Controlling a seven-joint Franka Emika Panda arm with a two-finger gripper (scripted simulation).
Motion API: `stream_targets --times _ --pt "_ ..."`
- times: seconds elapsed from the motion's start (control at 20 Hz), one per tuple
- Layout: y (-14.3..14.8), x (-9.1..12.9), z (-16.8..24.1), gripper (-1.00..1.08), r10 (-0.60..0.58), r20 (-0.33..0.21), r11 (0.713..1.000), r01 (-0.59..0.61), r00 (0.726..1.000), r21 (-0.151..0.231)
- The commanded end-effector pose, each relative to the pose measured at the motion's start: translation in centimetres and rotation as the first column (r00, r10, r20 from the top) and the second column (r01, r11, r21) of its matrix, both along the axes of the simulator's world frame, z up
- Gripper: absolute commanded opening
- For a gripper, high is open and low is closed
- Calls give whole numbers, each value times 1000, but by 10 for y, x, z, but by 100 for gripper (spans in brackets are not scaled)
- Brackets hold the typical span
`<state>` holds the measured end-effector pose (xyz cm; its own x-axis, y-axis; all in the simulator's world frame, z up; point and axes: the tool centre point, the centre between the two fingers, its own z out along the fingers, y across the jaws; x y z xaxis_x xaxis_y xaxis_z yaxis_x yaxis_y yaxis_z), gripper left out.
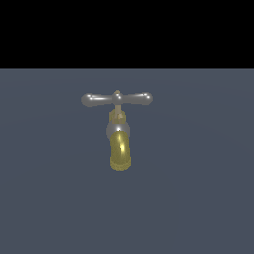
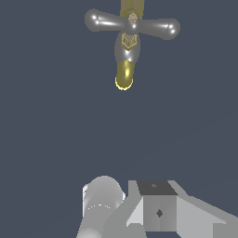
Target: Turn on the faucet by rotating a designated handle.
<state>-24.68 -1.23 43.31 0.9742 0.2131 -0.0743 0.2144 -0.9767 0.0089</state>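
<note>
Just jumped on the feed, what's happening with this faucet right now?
Nothing is touching it yet. The faucet stands alone on the dark grey surface, its silver handle lying crosswise above the brass spout. No arm shows in the exterior view. In the wrist view, the handle is well away from the grey robot parts in the foreground, and whether the gripper is open cannot be told.

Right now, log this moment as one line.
faucet: upright | handle: crosswise, untouched | pincer: apart from faucet, state unclear

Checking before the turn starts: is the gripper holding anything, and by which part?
Nothing is held: the gripper is far from the faucet, its handle untouched.
</note>
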Motion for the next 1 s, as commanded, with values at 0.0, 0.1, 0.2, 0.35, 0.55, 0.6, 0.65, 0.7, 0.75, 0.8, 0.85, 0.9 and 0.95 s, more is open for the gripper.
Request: stream_targets --times 0.0,0.1,0.2,0.35,0.55,0.6,0.65,0.7,0.75,0.8,0.85,0.9,0.95 --pt "-7 4 -9 -100 53 1 999 -53 999 2" --pt "-13 8 -16 -100 99 2 995 -100 995 4" --pt "-19 12 -24 -100 145 4 989 -146 989 6" --pt "-28 19 -36 -100 214 6 977 -214 977 9" --pt "-39 29 -51 -100 304 9 952 -305 952 12" --pt "-41 32 -55 -100 327 10 945 -327 945 13" --pt "-44 34 -59 -100 349 11 937 -349 937 13" --pt "-46 37 -63 -100 371 12 929 -371 929 14" --pt "-48 40 -67 -100 392 13 920 -393 920 15" --pt "-51 43 -71 -100 414 14 910 -414 910 15" --pt "-53 46 -75 -100 435 15 900 -435 900 16" --pt "-55 49 -79 -100 456 16 890 -456 890 17" --pt "-57 53 -82 -100 477 17 879 -477 879 17"
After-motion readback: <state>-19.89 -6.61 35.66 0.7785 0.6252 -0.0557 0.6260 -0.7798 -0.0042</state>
